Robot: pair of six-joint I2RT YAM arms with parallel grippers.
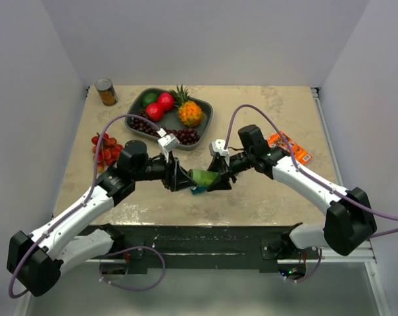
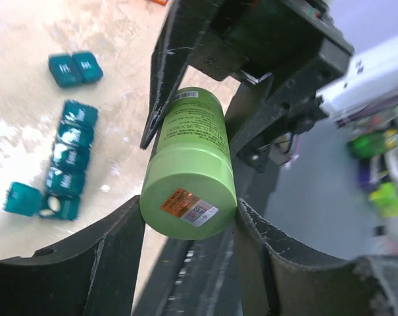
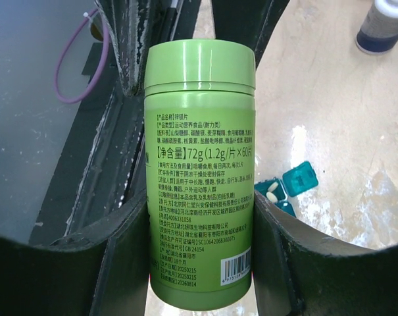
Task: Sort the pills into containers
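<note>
Both arms meet over the middle of the table and together they hold one green bottle, which lies sideways in the air between them. The left gripper is closed on the cap, one finger pressing on each side. The right gripper is closed on the lower part of the body, also with a finger on each side. The label is printed in small Chinese text. One larger line reads "72g (1.2g/片×60片)", near the bottom there are numbers such as 20250215, and a barcode stands in the corner. The flat top of the cap carries an orange sticker with a square code, too small to read. The containers lie on the table just below the bottle, near the front edge. From the left wrist they show as a teal strip of several closed cubes, a separate pair a little apart from it, and an open cube at the end of the strip. In the right wrist view, one open cube holds white pills. Further back stand a dark tray of fruit, a can and an orange packet.
</note>
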